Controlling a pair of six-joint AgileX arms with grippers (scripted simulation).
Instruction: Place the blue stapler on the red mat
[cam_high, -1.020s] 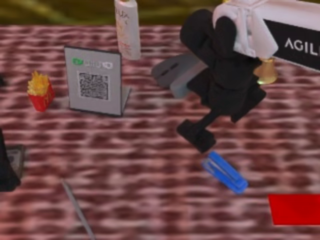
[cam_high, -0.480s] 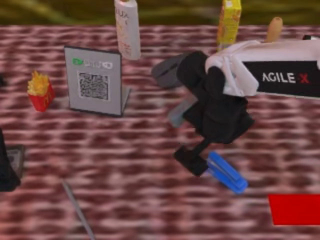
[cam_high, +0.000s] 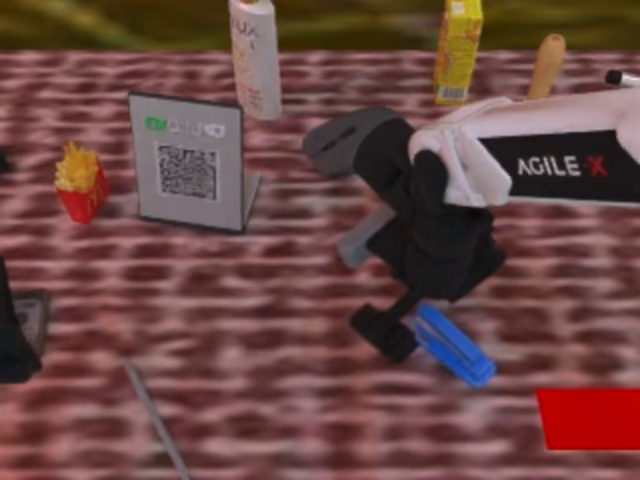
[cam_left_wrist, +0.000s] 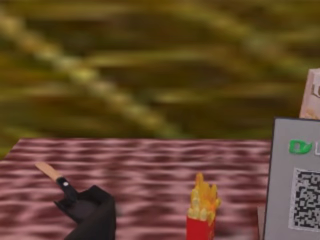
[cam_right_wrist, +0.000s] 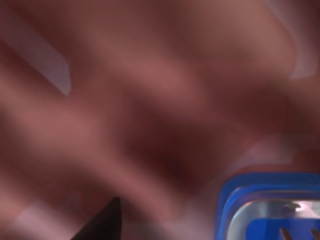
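The blue stapler (cam_high: 455, 345) lies slantwise on the mottled red table, right of centre and towards the front. The red mat (cam_high: 590, 418) lies flat at the front right corner, apart from the stapler. My right gripper (cam_high: 415, 318) hangs open over the stapler's left end; one black finger (cam_high: 385, 332) stands just left of it and the other is hidden under the wrist. In the right wrist view the stapler (cam_right_wrist: 270, 210) fills a corner, with one dark fingertip (cam_right_wrist: 107, 222) off to its side. My left arm (cam_high: 15, 335) is parked at the left edge.
A QR sign (cam_high: 190, 165) and a red fries carton (cam_high: 80, 185) stand at the back left. A white bottle (cam_high: 256, 55), a grey mouse (cam_high: 345, 140), a yellow carton (cam_high: 458, 38) and a wooden handle (cam_high: 547, 65) line the back. A grey rod (cam_high: 155, 420) lies front left.
My right arm has swung forward and lower, bringing its gripper down by the stapler's left end. The stapler and mat have not moved.
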